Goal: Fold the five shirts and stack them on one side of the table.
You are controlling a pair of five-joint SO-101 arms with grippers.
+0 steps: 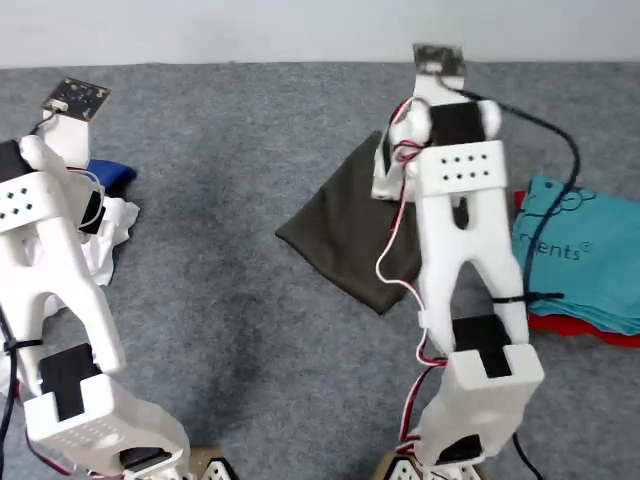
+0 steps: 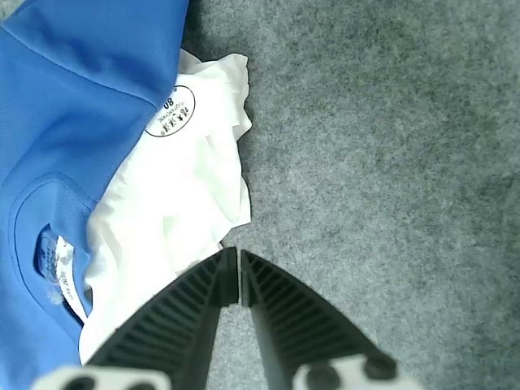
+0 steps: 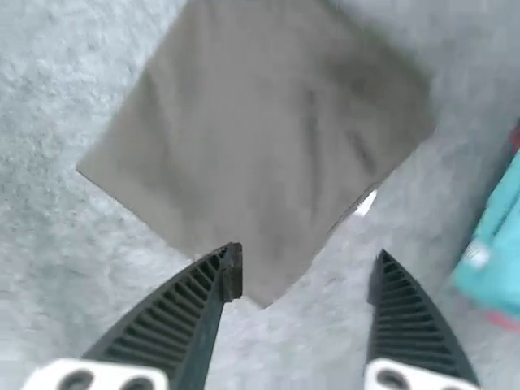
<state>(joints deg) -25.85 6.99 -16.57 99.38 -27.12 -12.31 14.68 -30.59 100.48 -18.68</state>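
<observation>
A folded olive shirt (image 1: 340,225) lies near the table's middle, with my right arm above its right part. In the right wrist view my right gripper (image 3: 307,272) is open above one corner of the olive shirt (image 3: 260,138), holding nothing. At the right, a folded teal shirt (image 1: 580,250) rests on a red shirt (image 1: 580,328). At the left edge, a crumpled white shirt (image 1: 110,235) lies against a blue shirt (image 1: 112,175). My left gripper (image 2: 240,264) is shut and empty, just over the edge of the white shirt (image 2: 179,203), beside the blue shirt (image 2: 73,122).
The grey felt table top (image 1: 230,330) is bare between the two arms and in front of the olive shirt. A pale wall runs along the far edge. The teal shirt (image 3: 496,236) and red shirt (image 3: 504,321) lie close beside the right gripper.
</observation>
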